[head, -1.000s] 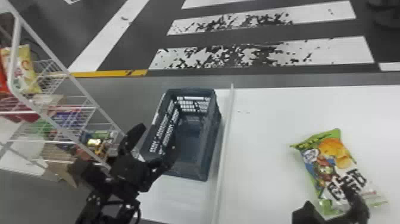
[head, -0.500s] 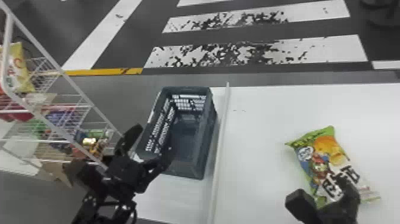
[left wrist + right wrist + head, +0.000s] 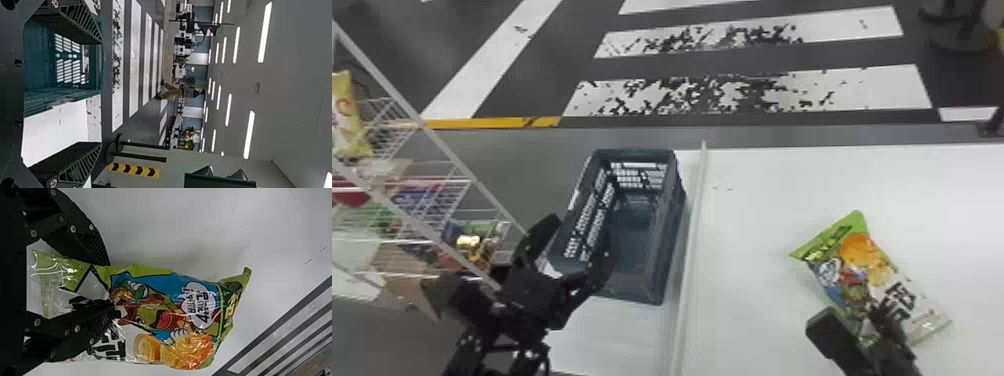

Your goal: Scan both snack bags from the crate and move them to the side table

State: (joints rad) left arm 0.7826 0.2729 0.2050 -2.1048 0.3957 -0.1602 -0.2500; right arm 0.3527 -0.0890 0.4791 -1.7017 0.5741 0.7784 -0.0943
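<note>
On the white table surface at the right lies a green and white snack bag (image 3: 862, 265), printed side up. Over its near end is my right gripper (image 3: 857, 315), partly closed but still open. In the right wrist view one finger is at the edge of the snack bag (image 3: 164, 309) and the other overlaps its print, with a gap between the tips of the right gripper (image 3: 113, 284). A dark blue-grey crate (image 3: 669, 240) stands left of the white divider. My left gripper (image 3: 577, 237) is open at its near left corner; the left gripper (image 3: 101, 92) has the crate (image 3: 39, 58) beyond its spread fingers.
A white wire rack (image 3: 432, 210) with packaged goods, including a yellow bag (image 3: 347, 120), stands at the far left. A raised white divider (image 3: 689, 260) runs between crate and snack bag. Striped floor lies beyond the table.
The right gripper has come farther over the snack bag, and its fingers have drawn closer together. The left gripper has hardly moved; the head view has shifted slightly.
</note>
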